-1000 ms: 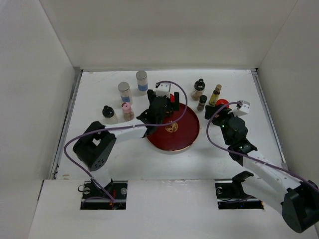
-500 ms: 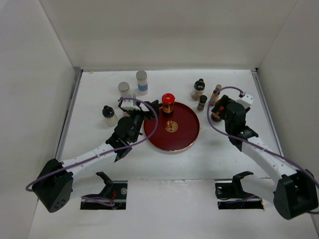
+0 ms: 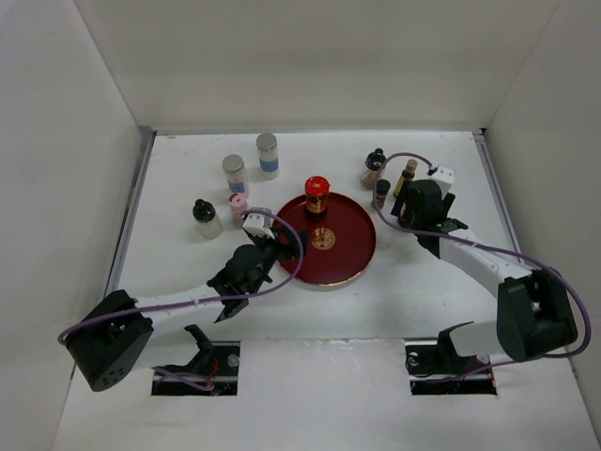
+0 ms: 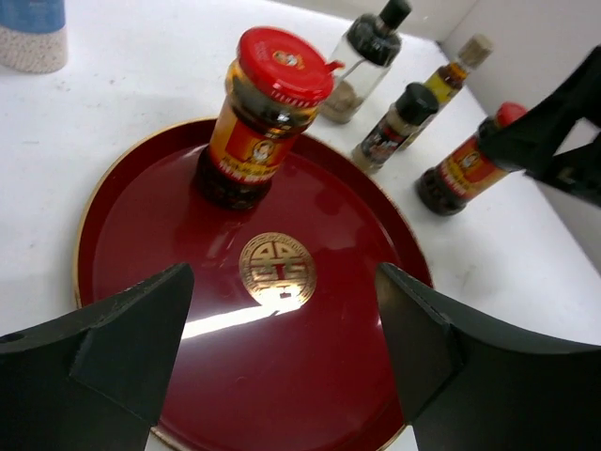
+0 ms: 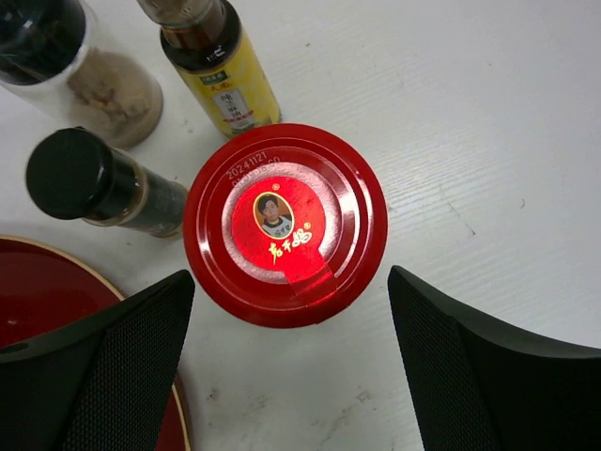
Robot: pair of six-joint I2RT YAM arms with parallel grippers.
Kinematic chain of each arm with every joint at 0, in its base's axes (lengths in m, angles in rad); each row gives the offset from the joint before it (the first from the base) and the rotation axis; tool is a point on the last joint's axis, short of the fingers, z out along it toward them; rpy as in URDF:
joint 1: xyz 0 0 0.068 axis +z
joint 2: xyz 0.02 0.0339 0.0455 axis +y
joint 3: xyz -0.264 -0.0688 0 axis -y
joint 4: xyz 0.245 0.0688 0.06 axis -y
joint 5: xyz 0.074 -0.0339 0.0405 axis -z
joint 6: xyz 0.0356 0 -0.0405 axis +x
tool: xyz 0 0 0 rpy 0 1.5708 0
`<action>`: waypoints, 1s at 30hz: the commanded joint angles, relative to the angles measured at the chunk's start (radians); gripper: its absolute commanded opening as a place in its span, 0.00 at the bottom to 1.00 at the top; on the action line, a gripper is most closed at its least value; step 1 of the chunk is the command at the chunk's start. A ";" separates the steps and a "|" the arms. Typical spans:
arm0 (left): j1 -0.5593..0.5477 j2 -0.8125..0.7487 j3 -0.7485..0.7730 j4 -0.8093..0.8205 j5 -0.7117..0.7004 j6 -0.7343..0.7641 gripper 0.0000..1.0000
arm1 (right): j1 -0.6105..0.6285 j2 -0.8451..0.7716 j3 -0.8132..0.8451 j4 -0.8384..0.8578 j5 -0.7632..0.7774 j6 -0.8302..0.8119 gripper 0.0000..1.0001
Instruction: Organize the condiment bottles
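Observation:
One red-capped jar (image 3: 316,194) (image 4: 263,113) stands upright at the back of the dark red tray (image 3: 349,256) (image 4: 310,385). My left gripper (image 3: 270,252) (image 4: 284,272) hangs open over the tray's near-left rim, nothing between its fingers. A second red-capped jar (image 5: 282,221) (image 4: 465,164) stands on the table right of the tray. My right gripper (image 3: 410,203) (image 5: 291,282) is open just above it, a finger on each side of the cap, apart from it. Beside it stand a slim amber bottle (image 5: 221,66) (image 3: 407,177) and a small black-capped bottle (image 5: 103,183) (image 3: 380,193).
At the back left stand two silver-capped clear jars (image 3: 235,174) (image 3: 268,155), a pink-capped bottle (image 3: 238,207) and a black-capped bottle (image 3: 205,218). Another black-capped bottle (image 3: 376,164) is at the back right. White walls enclose the table on three sides.
My left gripper drew back from the red-capped jar on the tray to the tray's near-left rim. My right gripper moved back over the other red-capped jar.

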 commanded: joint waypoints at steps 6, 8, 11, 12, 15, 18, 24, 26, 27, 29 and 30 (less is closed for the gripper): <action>-0.015 0.005 -0.014 0.150 0.024 -0.027 0.76 | -0.012 0.065 0.048 0.131 0.046 -0.050 0.82; -0.021 0.012 -0.016 0.161 0.024 -0.027 0.76 | -0.014 0.075 0.049 0.156 0.058 -0.058 0.82; -0.023 0.022 -0.013 0.171 0.024 -0.022 0.76 | -0.026 0.085 0.048 0.187 0.057 -0.069 0.76; -0.023 0.028 -0.011 0.171 0.024 -0.022 0.76 | -0.029 0.083 0.042 0.200 0.053 -0.069 0.74; -0.026 0.037 -0.011 0.171 0.024 -0.021 0.76 | -0.026 0.057 0.020 0.242 0.050 -0.066 0.62; -0.021 0.031 -0.011 0.171 0.017 -0.018 0.76 | -0.025 -0.005 -0.003 0.227 0.069 -0.066 0.54; 0.002 -0.021 -0.023 0.168 -0.011 -0.012 0.86 | 0.085 -0.269 -0.038 0.060 0.115 -0.024 0.51; 0.017 -0.036 -0.020 0.161 -0.013 -0.012 0.89 | 0.124 -0.315 -0.021 0.005 0.110 -0.008 0.51; 0.020 -0.049 -0.022 0.159 -0.013 -0.012 0.90 | 0.147 -0.332 -0.013 -0.015 0.106 -0.001 0.51; 0.026 -0.070 -0.026 0.152 -0.020 -0.010 0.92 | 0.194 -0.348 0.008 -0.037 0.095 0.003 0.50; 0.034 -0.076 -0.026 0.145 -0.032 -0.010 0.93 | 0.220 -0.345 0.025 -0.045 0.083 0.003 0.50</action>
